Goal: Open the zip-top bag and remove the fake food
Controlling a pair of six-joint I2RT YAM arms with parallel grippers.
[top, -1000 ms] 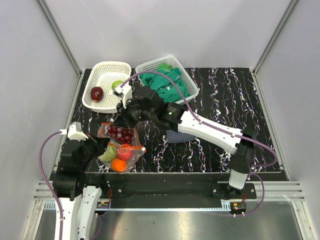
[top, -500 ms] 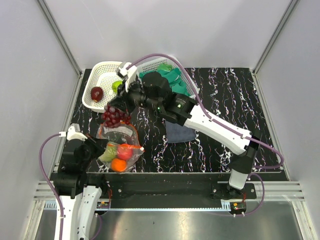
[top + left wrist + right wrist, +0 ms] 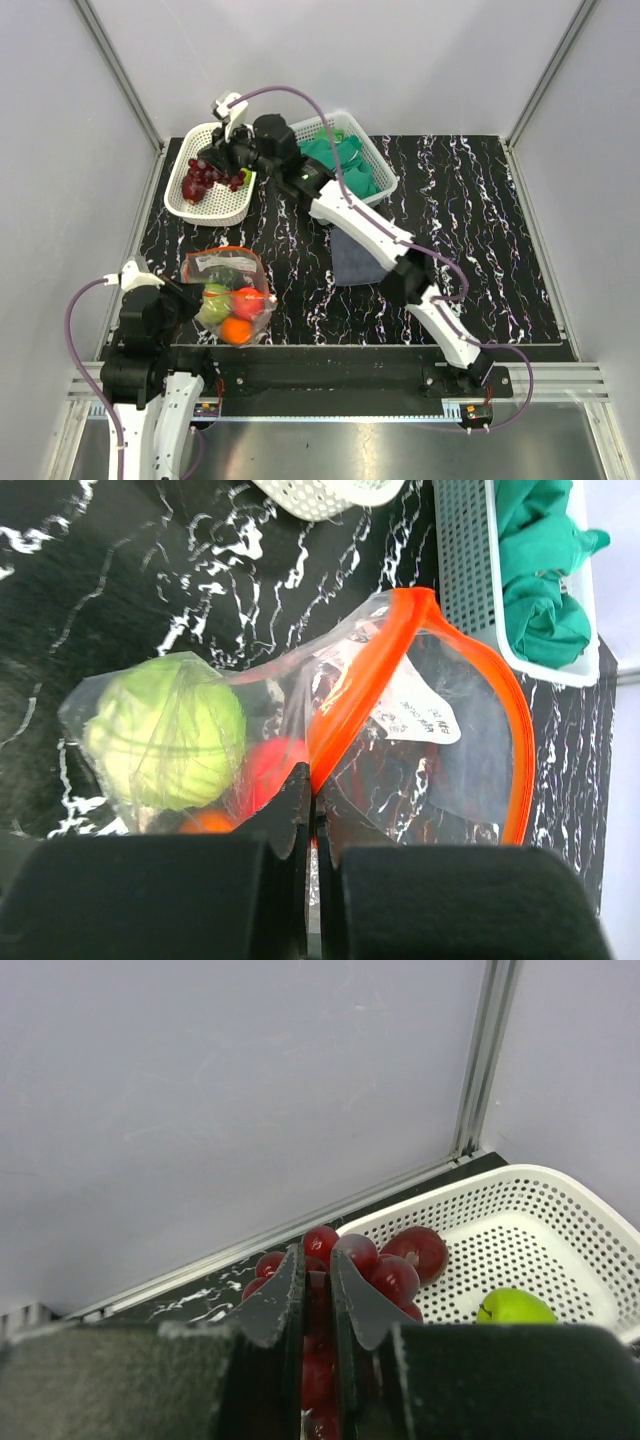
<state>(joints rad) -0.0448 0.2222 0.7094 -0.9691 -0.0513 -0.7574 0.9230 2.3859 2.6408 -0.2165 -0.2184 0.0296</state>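
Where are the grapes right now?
In the top view, the grapes hang in the right gripper over the white basket at the far left of the table, beside the basket of green cloths.

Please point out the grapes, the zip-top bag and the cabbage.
grapes (image 3: 397, 1280): right wrist view, a grape on the bunch's right.
zip-top bag (image 3: 350, 695): left wrist view, its orange zip strip.
cabbage (image 3: 165, 730): left wrist view, its middle.

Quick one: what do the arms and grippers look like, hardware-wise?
Both the left arm and right arm have white link shells and black joint housings. A mauve cable loops along each, up to a white wrist camera. The left gripper and right gripper each have two black fingers tapering to thin tips.
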